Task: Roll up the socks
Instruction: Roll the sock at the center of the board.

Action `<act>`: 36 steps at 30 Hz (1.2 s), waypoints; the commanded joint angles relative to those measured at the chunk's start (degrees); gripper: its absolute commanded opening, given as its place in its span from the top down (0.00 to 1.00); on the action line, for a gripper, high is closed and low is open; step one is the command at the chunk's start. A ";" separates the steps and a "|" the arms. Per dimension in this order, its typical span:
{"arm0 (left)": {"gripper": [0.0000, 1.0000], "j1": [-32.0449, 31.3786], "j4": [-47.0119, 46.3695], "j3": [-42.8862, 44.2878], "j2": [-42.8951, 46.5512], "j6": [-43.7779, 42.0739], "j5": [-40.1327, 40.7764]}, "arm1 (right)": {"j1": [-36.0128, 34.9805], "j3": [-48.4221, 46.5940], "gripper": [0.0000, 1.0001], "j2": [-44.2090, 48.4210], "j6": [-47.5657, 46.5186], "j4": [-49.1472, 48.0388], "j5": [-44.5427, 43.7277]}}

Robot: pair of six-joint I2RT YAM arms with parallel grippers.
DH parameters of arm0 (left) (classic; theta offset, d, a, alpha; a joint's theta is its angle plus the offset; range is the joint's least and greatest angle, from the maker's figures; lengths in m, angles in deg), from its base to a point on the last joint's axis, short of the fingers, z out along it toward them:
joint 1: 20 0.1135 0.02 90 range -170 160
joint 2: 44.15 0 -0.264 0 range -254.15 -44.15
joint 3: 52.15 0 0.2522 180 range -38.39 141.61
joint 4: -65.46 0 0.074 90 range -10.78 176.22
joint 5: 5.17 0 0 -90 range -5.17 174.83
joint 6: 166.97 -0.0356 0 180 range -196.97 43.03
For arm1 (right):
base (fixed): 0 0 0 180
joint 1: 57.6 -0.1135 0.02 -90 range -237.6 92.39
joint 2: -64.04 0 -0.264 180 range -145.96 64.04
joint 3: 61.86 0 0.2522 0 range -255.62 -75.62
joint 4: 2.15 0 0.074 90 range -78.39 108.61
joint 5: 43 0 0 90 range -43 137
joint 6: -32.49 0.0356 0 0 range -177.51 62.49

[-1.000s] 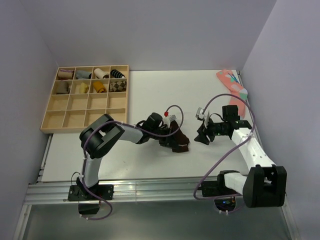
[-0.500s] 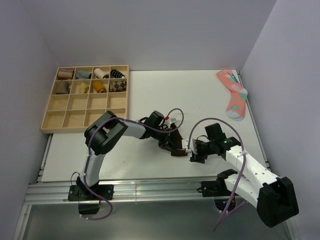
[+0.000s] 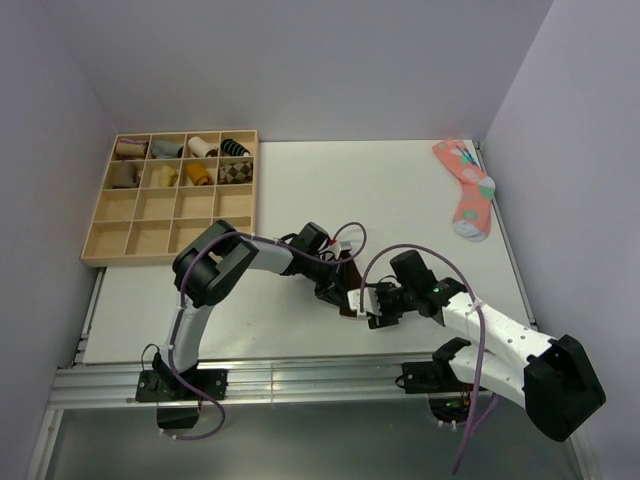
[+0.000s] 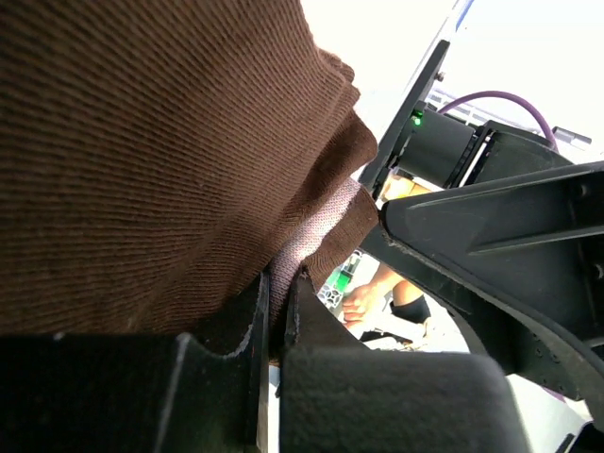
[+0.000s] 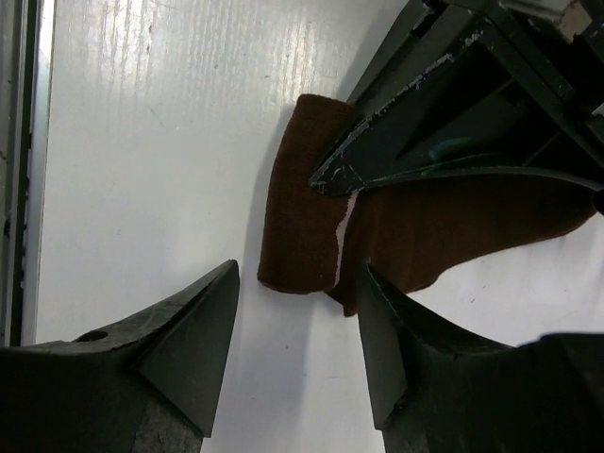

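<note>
Right fingers [image 3: 378, 306] have swung in from the right side and now sit half open by the folded end of the brown sock [image 5: 294, 222] on the desk [image 3: 300, 190], pinched tight by the left fingers [image 3: 344, 291], so a bump could undo the fold

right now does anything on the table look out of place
Only the pink sock: it lies alone at the far right, apart from the tray holding the sock bundles. The brown sock pinched in the left gripper looks fine.
</note>
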 commanded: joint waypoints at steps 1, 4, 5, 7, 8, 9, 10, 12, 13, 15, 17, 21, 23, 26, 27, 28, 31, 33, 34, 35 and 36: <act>1.00 0.30 3.35 1.12 -1.80 -0.23 1.26 | -2.03 1.00 0.41 0.54 1.79 -4.12 -1.72; 1.00 0.39 3.35 1.04 -1.89 -0.14 1.08 | -4.32 2.58 0.41 0.72 3.19 -6.66 -4.09; 1.00 0.48 3.35 0.86 -1.89 0.12 0.99 | -4.93 2.85 0.41 0.46 3.37 -7.37 -4.35; 1.00 0.56 3.00 0.42 -1.89 0.56 0.91 | -6.08 3.46 0.41 -0.15 3.81 -8.07 -5.32; 1.00 0.65 3.00 0.34 -1.89 0.65 0.82 | -6.52 3.64 0.41 -1.11 3.90 -8.77 -5.85; 1.00 0.65 3.09 0.51 -1.89 0.57 0.82 | -6.87 3.90 0.42 -1.56 4.07 -9.21 -6.29; 1.00 0.74 3.35 0.60 -1.98 0.39 0.82 | -7.57 3.99 0.42 -2.00 4.16 -9.65 -6.90; 0.99 0.83 3.35 0.95 -2.07 0.04 0.73 | -7.93 4.25 0.44 -2.96 4.60 -11.24 -7.52; 1.00 0.83 3.35 1.04 -2.15 -0.05 0.73 | -8.02 4.43 0.44 -3.14 4.69 -11.67 -7.70; 1.00 0.92 4.83 1.13 -2.07 -0.22 0.55 | -8.19 4.34 0.46 -3.93 5.13 -12.73 -7.96; 1.00 0.92 5.11 1.30 -1.98 -0.58 0.47 | -8.46 4.08 0.52 -4.98 5.74 -13.61 -8.31; 0.99 0.92 3.97 -0.10 -0.58 -0.23 0.38 | -8.54 1.71 0.70 -8.32 7.50 -13.35 -8.84; 0.95 1.00 1.17 -1.15 0.21 1.00 0.55 | -8.54 0.92 0.78 -9.03 7.94 -12.48 -8.75; 0.84 1.09 -1.13 -3.18 2.58 1.97 4.13 | -8.46 -1.10 0.86 -10.79 9.25 -10.11 -7.79; 0.76 1.01 -1.13 -4.05 4.77 1.62 6.07 | -8.46 -2.41 0.87 -11.14 9.61 -9.23 -6.91; 0.72 1.00 -2.35 -4.93 6.01 2.49 7.40 | -8.46 -2.95 0.87 -11.58 9.87 -8.35 -6.47; 0.65 1.18 -5.43 -7.57 10.40 2.42 13.72 | -8.37 -5.41 0.87 -13.86 10.58 -4.57 -4.89; 0.64 1.18 -7.89 -9.41 13.12 2.59 18.03 | -8.46 -7.07 0.87 -15.71 11.01 -2.11 -4.45; 0.64 1.18 -9.11 -10.20 13.92 3.02 19.44 | -8.37 -7.52 0.87 -16.15 11.19 -1.40 -4.10; 0.64 1.18 -11.74 -11.00 14.54 3.11 20.32 | -8.28 -7.96 0.87 -17.11 11.54 -0.26 -3.92; 0.63 1.18 -12.20 -12.22 15.94 3.11 23.11 | -8.11 -8.74 0.87 -17.55 11.72 0.44 -3.66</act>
